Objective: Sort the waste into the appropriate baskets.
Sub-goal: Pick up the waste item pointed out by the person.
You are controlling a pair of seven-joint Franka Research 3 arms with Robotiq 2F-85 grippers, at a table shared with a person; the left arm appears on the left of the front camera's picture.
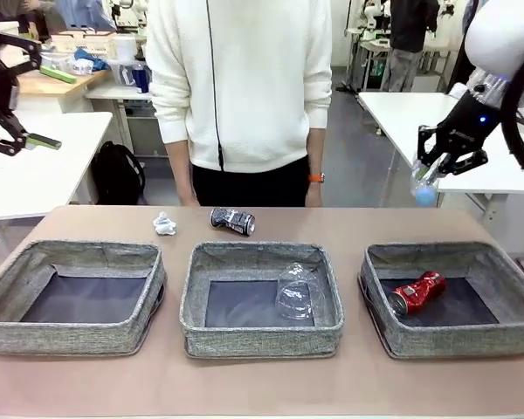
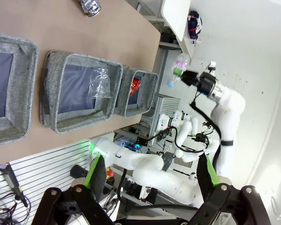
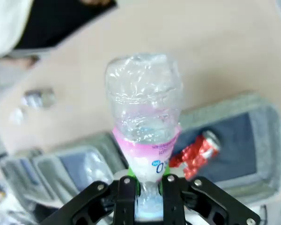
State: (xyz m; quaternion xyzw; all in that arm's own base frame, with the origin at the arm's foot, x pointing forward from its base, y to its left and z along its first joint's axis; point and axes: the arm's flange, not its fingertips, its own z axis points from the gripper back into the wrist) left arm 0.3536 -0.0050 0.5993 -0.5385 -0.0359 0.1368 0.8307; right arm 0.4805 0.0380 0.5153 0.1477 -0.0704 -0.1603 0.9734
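Observation:
My right gripper (image 1: 438,170) hangs high above the table's right end, shut on the neck of a clear bottle (image 1: 424,185) with a blue cap; the right wrist view shows its pink label on the bottle (image 3: 145,117) between my fingers (image 3: 126,192). The right basket (image 1: 454,339) holds a crushed red can (image 1: 417,292). A clear plastic cup (image 1: 297,292) lies in the middle basket (image 1: 262,339). The left basket (image 1: 70,339) is bare inside. A black-and-white can (image 1: 232,220) and a white paper wad (image 1: 164,224) lie on the table behind the baskets. My left gripper (image 1: 33,96) stands open, raised at the far left.
A person in a white top (image 1: 240,78) stands at the far edge of the table, hands down. White tables (image 1: 35,175) flank both sides behind. A strip of bare table runs in front of the baskets.

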